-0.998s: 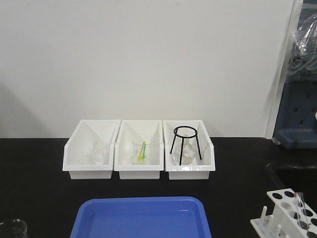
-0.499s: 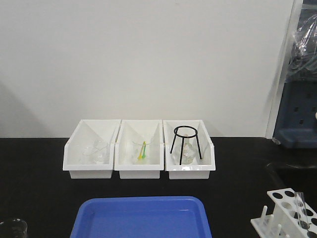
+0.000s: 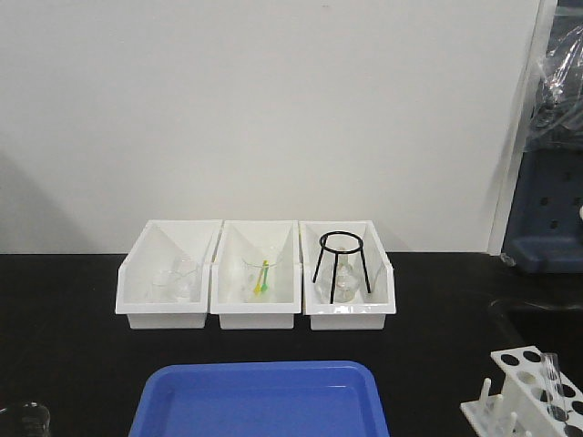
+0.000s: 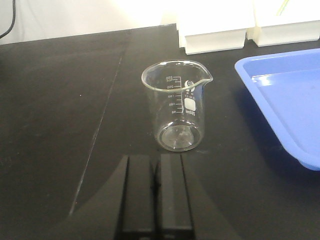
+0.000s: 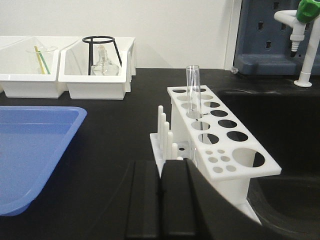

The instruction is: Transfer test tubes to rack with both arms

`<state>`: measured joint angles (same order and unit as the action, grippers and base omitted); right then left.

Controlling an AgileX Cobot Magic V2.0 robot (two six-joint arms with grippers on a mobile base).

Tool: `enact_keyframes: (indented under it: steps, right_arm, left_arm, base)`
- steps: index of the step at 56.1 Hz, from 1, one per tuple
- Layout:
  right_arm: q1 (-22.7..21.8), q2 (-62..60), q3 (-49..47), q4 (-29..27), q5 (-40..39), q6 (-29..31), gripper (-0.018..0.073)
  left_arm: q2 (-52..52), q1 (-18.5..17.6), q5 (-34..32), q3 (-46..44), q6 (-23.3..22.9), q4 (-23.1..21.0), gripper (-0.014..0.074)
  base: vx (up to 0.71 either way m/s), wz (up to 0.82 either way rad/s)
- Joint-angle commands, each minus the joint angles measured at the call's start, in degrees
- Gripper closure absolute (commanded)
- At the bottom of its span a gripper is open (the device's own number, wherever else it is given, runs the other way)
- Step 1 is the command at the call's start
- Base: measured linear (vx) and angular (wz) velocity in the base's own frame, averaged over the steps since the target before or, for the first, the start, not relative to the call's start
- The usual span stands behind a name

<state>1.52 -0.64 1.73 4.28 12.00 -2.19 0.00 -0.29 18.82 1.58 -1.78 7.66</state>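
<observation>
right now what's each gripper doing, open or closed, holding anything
Left gripper: closed, fingers together, holding nothing; the beaker stands apart ahead of it.
Right gripper: closed, holding nothing; one test tube stands in the rack.

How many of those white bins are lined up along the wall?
3: the left bin, the middle bin and the right bin holding a black wire stand, side by side.

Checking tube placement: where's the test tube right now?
The test tube stands upright in a hole of the white rack, ahead of the right gripper; front view shows it bottom-right, right of the blue tray.
</observation>
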Motion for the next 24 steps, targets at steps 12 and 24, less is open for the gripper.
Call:
enact_keyframes:
  steps: [12,24]
  right_arm:
    - [-0.3,-0.4,0.8,0.1,-4.3,0.7,0.0568]
    - [-0.3,-0.4,0.8,0.1,-4.3,0.7,0.0568]
  left_arm:
    - [1.3,0.1,-4.5,-1.7,-0.1,-0.4,0.0601]
    - [1.3,0.1,-4.5,-1.7,-0.1,-0.4,0.0601]
  base:
    - [0.00,0.00]
    - [0.00,0.00]
